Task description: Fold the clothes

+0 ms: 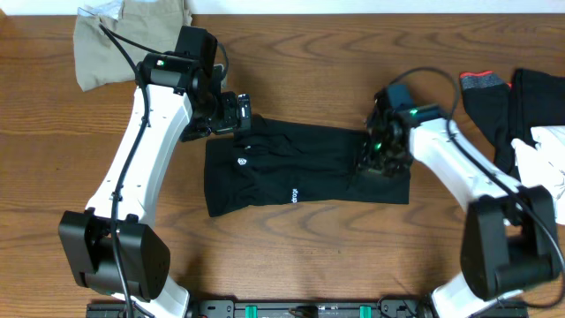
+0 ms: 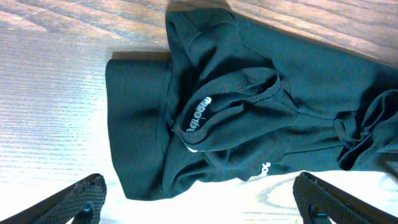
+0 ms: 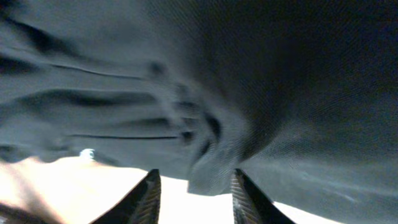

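Folding barely begun: black garment (image 1: 300, 172) sat loose below partly open right jaws, waistband (image 2: 230, 99) below wide-open left jaws, which likely needed to grab next.

Matt black cloth garment (image 1: 300, 168) on grained wood table (image 1: 309, 256).

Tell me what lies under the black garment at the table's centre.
Only wooden table shows around the black garment, which lies folded over itself. The right gripper opens over its right end. Anything beneath the cloth is covered.
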Robot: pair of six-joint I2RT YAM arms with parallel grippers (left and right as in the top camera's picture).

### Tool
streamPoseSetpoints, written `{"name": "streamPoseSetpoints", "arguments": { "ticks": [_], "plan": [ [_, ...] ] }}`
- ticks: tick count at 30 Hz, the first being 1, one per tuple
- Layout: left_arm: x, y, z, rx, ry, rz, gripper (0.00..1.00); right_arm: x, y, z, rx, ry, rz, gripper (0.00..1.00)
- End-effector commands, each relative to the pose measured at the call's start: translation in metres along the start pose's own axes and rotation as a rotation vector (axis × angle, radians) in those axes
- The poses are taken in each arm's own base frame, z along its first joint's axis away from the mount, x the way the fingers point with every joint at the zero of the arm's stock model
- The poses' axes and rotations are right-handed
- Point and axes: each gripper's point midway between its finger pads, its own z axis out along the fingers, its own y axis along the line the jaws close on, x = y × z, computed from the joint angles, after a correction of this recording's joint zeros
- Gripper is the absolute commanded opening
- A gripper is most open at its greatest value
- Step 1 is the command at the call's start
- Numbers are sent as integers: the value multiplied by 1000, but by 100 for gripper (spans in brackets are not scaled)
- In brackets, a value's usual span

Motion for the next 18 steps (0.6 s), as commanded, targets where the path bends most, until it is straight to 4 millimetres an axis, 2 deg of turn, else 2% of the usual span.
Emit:
{"name": "streamPoseSetpoints", "arguments": {
  "ticks": [1, 3, 7, 14, 18],
  "plan": [
    [1, 2, -2, -13, -2, 9, 98, -25, 18, -51, -61, -155, -50, 42],
    [1, 2, -2, -13, -2, 9, 98, -32, 18, -64, -75, -201, -50, 53],
    [1, 2, -2, -13, -2, 9, 98, -38, 10, -62, -58, -220, -37, 55],
    [1, 2, -2, -13, -2, 9, 98, -40, 8, -22, -47, -148, -28, 42],
    [1, 3, -2, -13, -3, 9, 98, -37, 7, 10, -28, -84, 3, 30]
  ]
}}
